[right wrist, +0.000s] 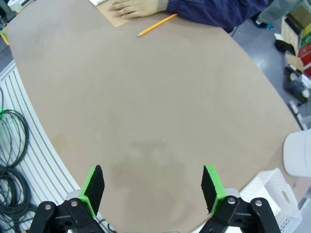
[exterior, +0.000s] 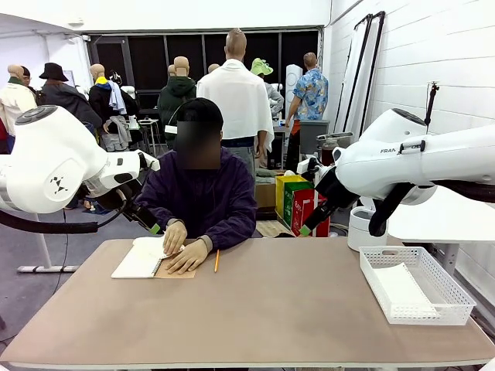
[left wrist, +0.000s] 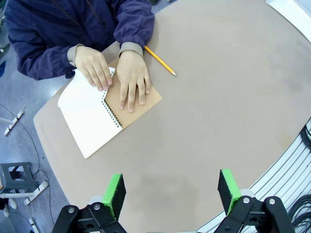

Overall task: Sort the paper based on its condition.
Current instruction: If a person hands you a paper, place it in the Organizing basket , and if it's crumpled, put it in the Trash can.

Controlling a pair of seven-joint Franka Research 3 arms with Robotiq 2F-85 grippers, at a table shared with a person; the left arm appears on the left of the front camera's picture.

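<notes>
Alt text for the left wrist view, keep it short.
A person holds an open spiral notebook flat, one hand on its white page, the other hand on its brown cover; a yellow pencil lies beside it. The left gripper hangs open over the tan table.

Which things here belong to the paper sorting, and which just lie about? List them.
Job: paper in the basket; the basket; likely the notebook under the person's hands.
Lying about: pencil; white tub.
</notes>
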